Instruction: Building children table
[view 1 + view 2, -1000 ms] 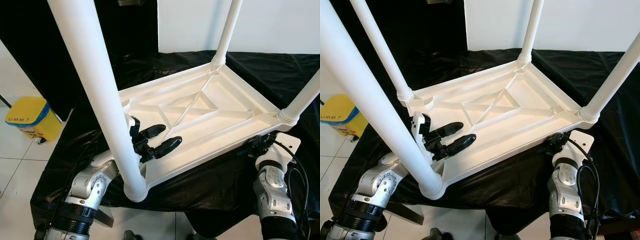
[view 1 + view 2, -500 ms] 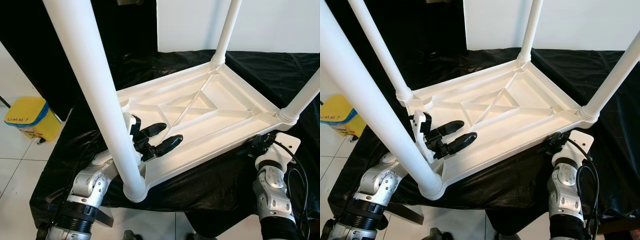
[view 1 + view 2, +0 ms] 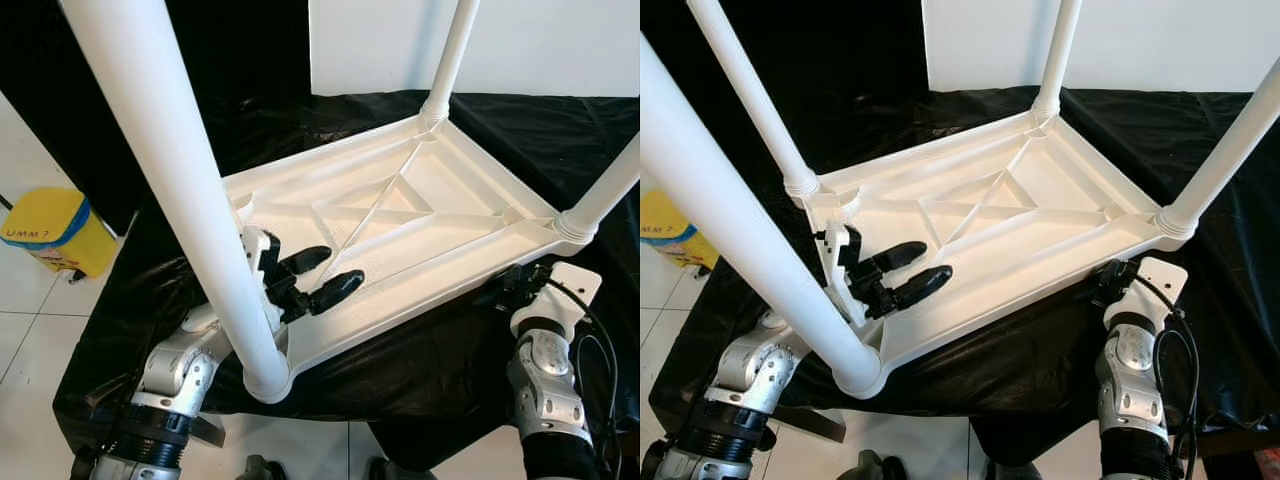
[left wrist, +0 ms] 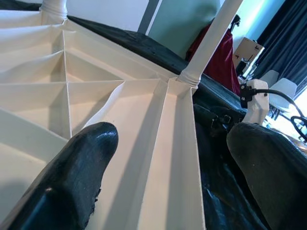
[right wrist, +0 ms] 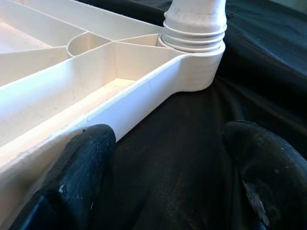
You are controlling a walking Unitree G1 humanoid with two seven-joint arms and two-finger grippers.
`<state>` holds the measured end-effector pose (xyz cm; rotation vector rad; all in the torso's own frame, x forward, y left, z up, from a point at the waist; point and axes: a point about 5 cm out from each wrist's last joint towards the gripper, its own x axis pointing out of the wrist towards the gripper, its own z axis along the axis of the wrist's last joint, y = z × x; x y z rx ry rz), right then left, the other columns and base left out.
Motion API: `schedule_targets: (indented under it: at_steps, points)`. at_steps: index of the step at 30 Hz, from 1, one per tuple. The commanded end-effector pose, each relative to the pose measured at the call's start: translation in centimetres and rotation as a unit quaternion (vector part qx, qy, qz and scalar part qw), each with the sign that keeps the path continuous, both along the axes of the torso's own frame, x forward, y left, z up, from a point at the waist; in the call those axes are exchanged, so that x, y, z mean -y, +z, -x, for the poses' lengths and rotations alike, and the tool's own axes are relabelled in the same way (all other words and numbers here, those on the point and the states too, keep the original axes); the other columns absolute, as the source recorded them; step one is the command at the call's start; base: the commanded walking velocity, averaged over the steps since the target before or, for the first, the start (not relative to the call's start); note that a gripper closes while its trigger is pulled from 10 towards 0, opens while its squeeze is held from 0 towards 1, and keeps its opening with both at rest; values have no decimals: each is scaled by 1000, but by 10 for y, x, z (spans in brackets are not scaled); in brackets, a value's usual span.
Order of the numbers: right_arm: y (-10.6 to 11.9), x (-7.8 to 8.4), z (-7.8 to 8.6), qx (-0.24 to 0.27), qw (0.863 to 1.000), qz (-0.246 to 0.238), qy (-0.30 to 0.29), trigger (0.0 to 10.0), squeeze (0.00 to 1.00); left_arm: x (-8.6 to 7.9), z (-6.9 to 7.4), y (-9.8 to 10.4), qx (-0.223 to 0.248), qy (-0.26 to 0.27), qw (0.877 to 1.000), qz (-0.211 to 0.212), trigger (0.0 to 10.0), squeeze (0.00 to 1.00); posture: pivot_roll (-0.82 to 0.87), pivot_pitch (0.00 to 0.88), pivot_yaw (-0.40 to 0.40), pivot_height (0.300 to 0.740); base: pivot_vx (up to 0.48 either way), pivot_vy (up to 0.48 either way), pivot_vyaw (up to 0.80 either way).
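A white plastic children's table (image 3: 400, 200) lies upside down on a black cloth (image 3: 560, 130), its legs pointing up. The near-left leg (image 3: 190, 200) rises close to the camera, and the near-right leg (image 3: 610, 185) stands at the right corner. My left gripper (image 3: 338, 268) is open, its fingers reaching over the near-left rim above the ribbed underside. In the left wrist view the long side rim (image 4: 177, 167) runs between its fingers (image 4: 81, 163). My right gripper (image 3: 500, 290) is open and low on the cloth, beside the rim near the near-right leg socket (image 5: 194, 28).
A yellow bin (image 3: 50, 230) stands on the white tiled floor at the left. The cloth-covered surface drops off just in front of my arms. A white wall panel (image 3: 540, 40) is behind, with dark drapes to its left.
The whole picture has shifted a little, so the camera moved. Both grippers keep their places against the table.
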<state>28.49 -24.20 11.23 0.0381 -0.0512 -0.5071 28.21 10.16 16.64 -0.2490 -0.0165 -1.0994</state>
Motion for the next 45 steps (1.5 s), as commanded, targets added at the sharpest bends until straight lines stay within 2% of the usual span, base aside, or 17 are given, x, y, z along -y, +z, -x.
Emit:
schedule_targets:
  at_steps: [1,45]
  points:
    - [0,-4,-2,0,1000,-5,14,10000,0,-3,2,0,1,-5,1000,-7,10000,0,-102,179,10,740,0,0,0]
    - [1,-7,-5,5,999,-1,35,10000,0,1,-7,1,12,-17,1000,-15,10000,0,-182,98,17,740,0,0,0]
